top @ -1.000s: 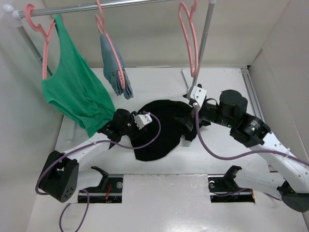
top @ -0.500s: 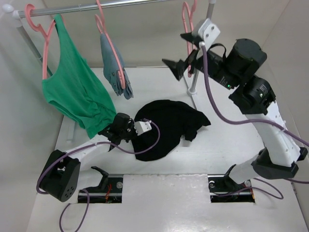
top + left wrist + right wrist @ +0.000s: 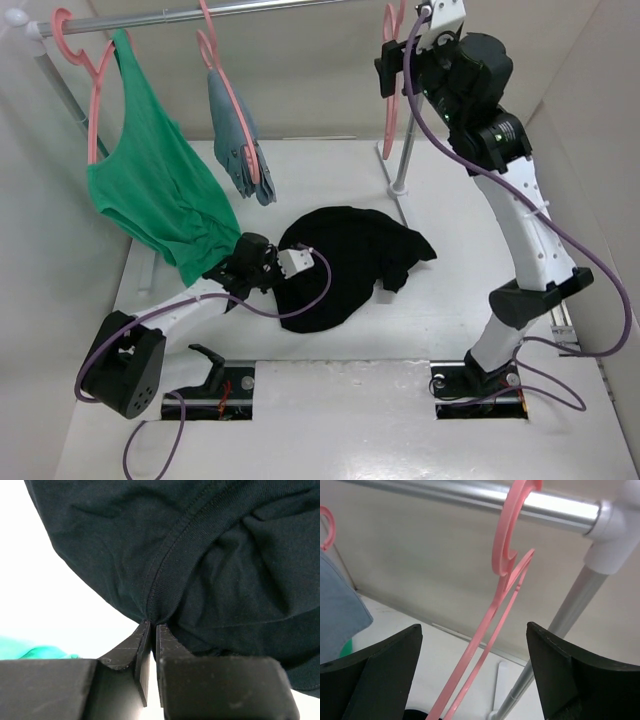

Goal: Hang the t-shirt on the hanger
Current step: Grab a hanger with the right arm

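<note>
The black t-shirt (image 3: 350, 262) lies crumpled on the white table, and its cloth fills the left wrist view (image 3: 200, 555). My left gripper (image 3: 285, 275) sits low at the shirt's left edge. In its own view the left gripper (image 3: 150, 625) is shut on a stitched hem of the t-shirt. The bare pink hanger (image 3: 388, 125) hangs from the rail at the top right. My right gripper (image 3: 388, 68) is raised beside the hanger's hook. From the right wrist, the hanger (image 3: 473, 645) runs between the wide-open jaws of the right gripper (image 3: 474, 626), touching neither.
A metal rail (image 3: 200, 10) crosses the top, held by an upright post (image 3: 408, 150) right of the hanger. A green tank top (image 3: 150, 190) and a blue-grey garment (image 3: 232, 130) hang on other pink hangers at the left. Walls enclose the table.
My right arm rose from the shirt on the table up to the hanger at the rail. The left gripper closed on the t-shirt's edge.
</note>
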Robot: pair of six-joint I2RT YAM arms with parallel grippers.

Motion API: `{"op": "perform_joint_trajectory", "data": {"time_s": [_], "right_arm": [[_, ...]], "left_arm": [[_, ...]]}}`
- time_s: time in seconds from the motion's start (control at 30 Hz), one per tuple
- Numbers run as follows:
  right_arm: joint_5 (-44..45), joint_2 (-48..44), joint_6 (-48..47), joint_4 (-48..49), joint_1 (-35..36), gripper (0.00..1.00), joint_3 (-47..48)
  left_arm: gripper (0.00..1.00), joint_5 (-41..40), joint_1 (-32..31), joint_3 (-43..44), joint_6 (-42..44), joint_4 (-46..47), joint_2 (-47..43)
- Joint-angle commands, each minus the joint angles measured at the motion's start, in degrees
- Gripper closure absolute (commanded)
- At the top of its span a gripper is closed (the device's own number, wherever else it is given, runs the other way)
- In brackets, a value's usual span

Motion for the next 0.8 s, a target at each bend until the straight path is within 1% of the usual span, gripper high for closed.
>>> {"op": "perform_joint_trajectory", "data": {"time_s": [0.0, 0.07, 0.13, 0.23, 0.27, 0.33, 0.37, 0.4, 0.47, 0.5, 0.57, 0.63, 0.77], "right_arm": [[-0.4, 0.8, 3.4, 2.6, -1.8, 0.13, 2.8], [-1.1, 1.5, 3.4, 3.1, -1.8, 0.17, 2.8], [-1.1, 2.2, 4.0, 2.6, -2.3, 0.24, 2.8], [-2.3, 2.2, 5.3, 2.6, -3.5, 0.32, 0.9], [-3.0, 2.2, 5.8, 2.6, -4.2, 0.41, -0.6], [-5.7, 1.7, 6.5, 2.6, -4.9, 0.53, -1.3], [-6.8, 1.7, 6.5, 2.6, -5.5, 0.66, -2.0], [-8.0, 1.7, 7.1, 2.6, -5.5, 0.71, -2.0], [-10.3, 1.7, 7.1, 2.6, -6.1, 0.85, -2.5], [-10.3, 1.0, 7.1, 2.6, -6.1, 0.95, -2.5], [-11.5, 1.0, 7.1, 2.6, -6.7, 1.00, -3.1], [-13.0, 0.4, 7.1, 3.2, -7.3, 1.00, -4.5], [-20.6, -0.2, 7.1, 6.9, -9.4, 1.00, -6.8]], "left_arm": [[1.00, 0.7, 0.1, 2.6, -1.4, 0.8, -1.6], [1.00, 0.7, 0.1, 2.6, -1.4, 0.8, -1.6], [1.00, 0.7, 0.1, 2.6, -1.4, 0.8, -1.6], [1.00, 0.7, 0.1, 2.6, -2.6, 0.8, -2.1], [1.00, 0.7, 0.1, 3.2, -2.6, 0.8, -2.1], [1.00, 1.2, 0.1, 3.2, -3.3, 0.1, -2.1], [1.00, 1.2, 0.1, 3.7, -3.3, -0.5, -2.1], [1.00, 1.2, 0.1, 3.7, -3.8, -0.5, -2.1], [1.00, 1.2, 0.1, 4.2, -3.8, -1.5, -2.1], [1.00, 1.2, 0.1, 4.2, -3.8, -1.5, -2.1], [1.00, 1.2, 0.1, 4.2, -3.8, -2.0, -2.1], [1.00, 1.2, 0.1, 4.2, -3.8, -2.0, -2.1], [1.00, 1.2, 0.1, 4.2, -3.8, -2.0, -2.1]]}}
